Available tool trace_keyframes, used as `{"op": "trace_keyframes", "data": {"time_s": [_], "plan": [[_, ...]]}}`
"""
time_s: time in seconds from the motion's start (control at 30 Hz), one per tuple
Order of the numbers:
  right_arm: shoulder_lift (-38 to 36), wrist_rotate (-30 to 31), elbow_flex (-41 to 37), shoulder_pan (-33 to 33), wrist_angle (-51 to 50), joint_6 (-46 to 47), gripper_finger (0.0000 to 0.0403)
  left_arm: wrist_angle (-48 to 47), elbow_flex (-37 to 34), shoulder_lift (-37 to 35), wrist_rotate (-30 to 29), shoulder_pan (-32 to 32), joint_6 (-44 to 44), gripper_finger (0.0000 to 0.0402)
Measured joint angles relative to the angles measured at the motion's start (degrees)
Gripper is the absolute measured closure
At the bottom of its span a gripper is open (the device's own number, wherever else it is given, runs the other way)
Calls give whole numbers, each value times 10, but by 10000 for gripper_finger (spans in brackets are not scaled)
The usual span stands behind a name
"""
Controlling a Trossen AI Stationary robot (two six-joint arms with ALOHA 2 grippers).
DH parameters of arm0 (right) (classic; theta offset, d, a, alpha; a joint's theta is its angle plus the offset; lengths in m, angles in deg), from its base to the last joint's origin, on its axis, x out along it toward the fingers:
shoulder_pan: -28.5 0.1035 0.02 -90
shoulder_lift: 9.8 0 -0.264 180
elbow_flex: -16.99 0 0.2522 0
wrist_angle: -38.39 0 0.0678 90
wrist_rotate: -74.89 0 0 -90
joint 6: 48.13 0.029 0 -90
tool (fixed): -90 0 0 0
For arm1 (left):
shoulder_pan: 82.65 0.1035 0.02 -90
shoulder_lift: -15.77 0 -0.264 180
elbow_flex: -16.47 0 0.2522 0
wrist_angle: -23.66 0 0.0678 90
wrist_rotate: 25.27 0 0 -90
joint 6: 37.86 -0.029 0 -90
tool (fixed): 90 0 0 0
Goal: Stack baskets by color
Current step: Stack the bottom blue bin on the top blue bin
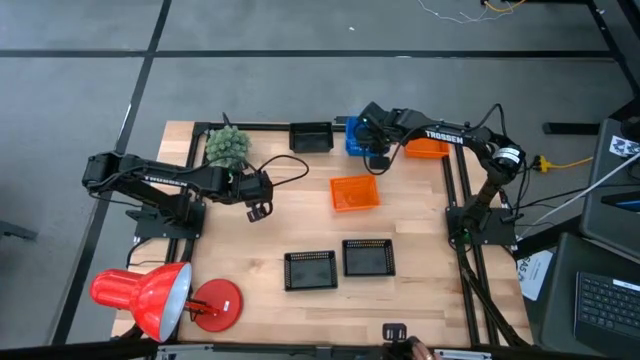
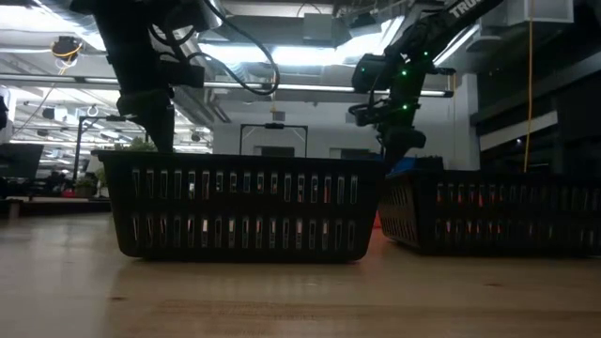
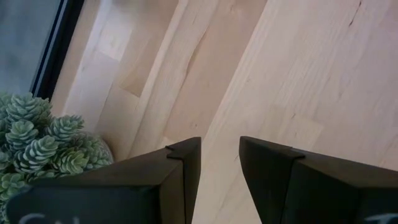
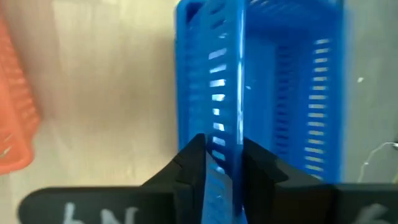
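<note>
High view: the wooden table [image 1: 420,300] carries the baskets, shown here from largest grouping to smallest detail. Two black baskets [image 1: 309,270] sit side by side well nearer the front edge than either gripper; a third black basket [image 1: 311,137] lies at the far edge, beside the right gripper [image 1: 377,152]. One orange basket [image 1: 354,193] rests just in front of that gripper, and a second orange basket [image 1: 428,148] lies partly under its arm. The blue basket [image 4: 261,87] stands directly beneath the right gripper, at the far edge of the table.

Right wrist view: the right gripper's fingers straddle one long perforated wall of the blue basket, one inside and one outside. The jaws stand narrowly apart; whether they press the wall or have just let go cannot be told.

Left wrist view: the left gripper [image 3: 219,163] hangs over bare wood, jaws a little apart and holding nothing, with the green plant ball [image 3: 43,143] close beside it.

Handling, as a judgement: each basket appears light, thin-walled and moderately stiff, with smooth plastic that may slip. The slotted walls probably flex under a hard pinch. The best hold is likely the middle of a long wall at the rim, so that the basket hangs level for nesting.
</note>
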Motion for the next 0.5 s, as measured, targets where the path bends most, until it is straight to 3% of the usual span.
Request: {"op": "trace_keyframes", "data": {"time_s": [0.5], "plan": [[-2, 13, 0, 9, 25, 2, 313, 0, 0, 0, 0, 0, 1, 299]]}}
